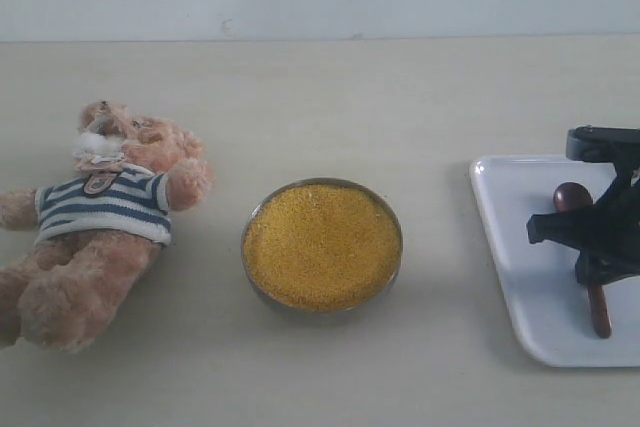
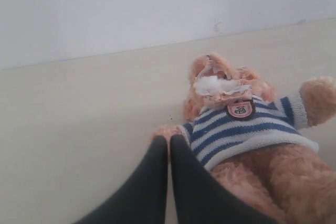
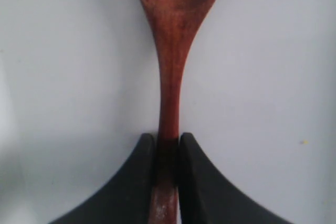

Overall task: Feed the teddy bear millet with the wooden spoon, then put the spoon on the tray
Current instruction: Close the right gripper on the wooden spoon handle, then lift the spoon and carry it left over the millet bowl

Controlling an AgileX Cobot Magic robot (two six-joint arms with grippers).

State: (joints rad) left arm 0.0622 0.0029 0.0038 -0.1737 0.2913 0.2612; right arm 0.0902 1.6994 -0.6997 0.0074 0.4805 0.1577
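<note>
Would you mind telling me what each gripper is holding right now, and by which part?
The right gripper pinches the spoon around the middle of its handle. The left gripper is shut on nothing.

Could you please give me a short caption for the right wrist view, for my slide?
Right gripper closed on the handle of the wooden spoon, which lies on the white tray.

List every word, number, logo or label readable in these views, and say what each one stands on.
No text can be read anywhere.
The teddy bear has a chest badge on its striped shirt: a dark emblem on pink, too blurred to read.
The wooden spoon, the tray and the metal bowl show no marking.
</note>
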